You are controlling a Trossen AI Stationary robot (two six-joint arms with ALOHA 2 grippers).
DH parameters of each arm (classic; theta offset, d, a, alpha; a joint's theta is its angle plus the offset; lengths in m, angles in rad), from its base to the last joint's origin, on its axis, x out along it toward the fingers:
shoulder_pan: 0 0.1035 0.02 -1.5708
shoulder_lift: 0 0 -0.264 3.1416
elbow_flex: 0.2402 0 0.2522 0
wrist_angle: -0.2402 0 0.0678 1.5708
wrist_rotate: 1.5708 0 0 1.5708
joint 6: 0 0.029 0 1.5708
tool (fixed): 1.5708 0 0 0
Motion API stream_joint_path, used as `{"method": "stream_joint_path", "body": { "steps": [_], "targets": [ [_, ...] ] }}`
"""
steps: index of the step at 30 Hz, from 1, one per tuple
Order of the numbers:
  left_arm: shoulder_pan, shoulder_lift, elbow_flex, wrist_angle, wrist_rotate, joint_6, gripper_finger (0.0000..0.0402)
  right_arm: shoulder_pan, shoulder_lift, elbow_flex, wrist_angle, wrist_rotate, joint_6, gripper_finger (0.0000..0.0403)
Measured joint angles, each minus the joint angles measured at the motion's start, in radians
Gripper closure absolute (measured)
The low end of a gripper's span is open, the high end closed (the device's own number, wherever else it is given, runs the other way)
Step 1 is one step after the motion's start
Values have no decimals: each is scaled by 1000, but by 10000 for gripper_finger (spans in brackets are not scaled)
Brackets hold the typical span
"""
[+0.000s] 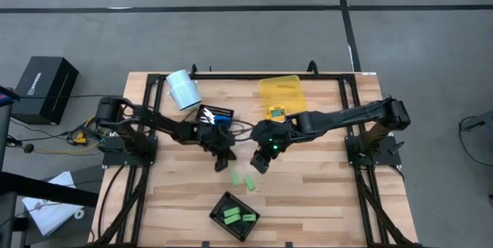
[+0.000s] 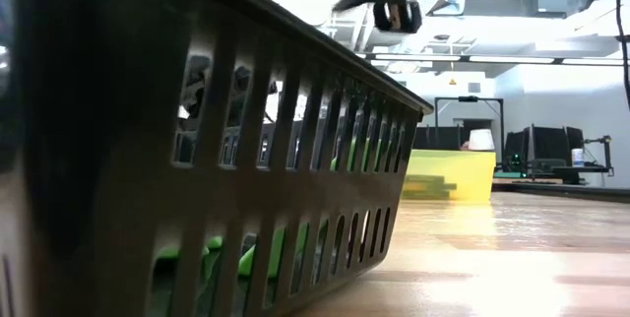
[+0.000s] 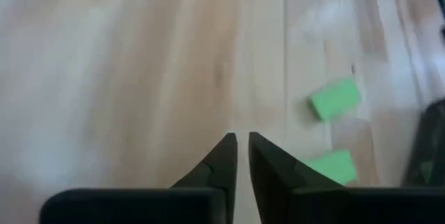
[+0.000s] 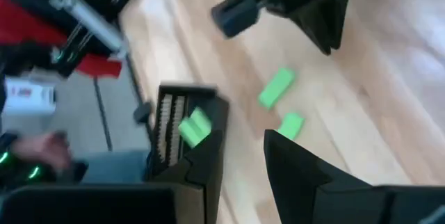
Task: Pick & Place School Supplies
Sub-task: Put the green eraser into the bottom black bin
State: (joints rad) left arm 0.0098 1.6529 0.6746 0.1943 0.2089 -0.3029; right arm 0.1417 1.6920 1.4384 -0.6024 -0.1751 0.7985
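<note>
Two light-green oblong pieces [image 1: 236,177] [image 1: 249,182] lie flat on the wooden table, between my two grippers and the black tray [image 1: 218,212] near the front edge. That tray holds more green pieces [image 1: 231,215]. My left gripper [image 1: 223,163] [image 3: 243,147] hovers just beyond the loose pieces [image 3: 334,99], its fingers a narrow slit apart and bare. My right gripper [image 1: 259,163] [image 4: 243,151] hangs higher beside it, open and bare, above the piece [image 4: 290,124] and the tray [image 4: 174,99]. A yellow-orange pack [image 1: 277,112] lies at the yellow bin's near edge.
The yellow translucent bin [image 1: 281,90] stands at the back centre and a pale cylinder [image 1: 183,90] at the back left. Beside the cylinder is a second black tray [image 1: 216,115] with blue items. In the low view, the near tray's slotted wall [image 2: 197,159] fills the left.
</note>
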Motion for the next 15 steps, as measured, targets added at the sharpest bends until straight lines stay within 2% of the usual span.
{"method": "stream_joint_path", "body": {
  "steps": [4,11,15],
  "targets": [
    [59,-85,-17,-13,0,0,338,-1,51,-4,42,24,86,305],
    [159,-302,-72,-76,0,-9,300,31,131,-3,45,52,209,305],
    [193,-406,-71,-129,1,-8,294,35,125,-1,-46,72,270,305]
  ]
}}
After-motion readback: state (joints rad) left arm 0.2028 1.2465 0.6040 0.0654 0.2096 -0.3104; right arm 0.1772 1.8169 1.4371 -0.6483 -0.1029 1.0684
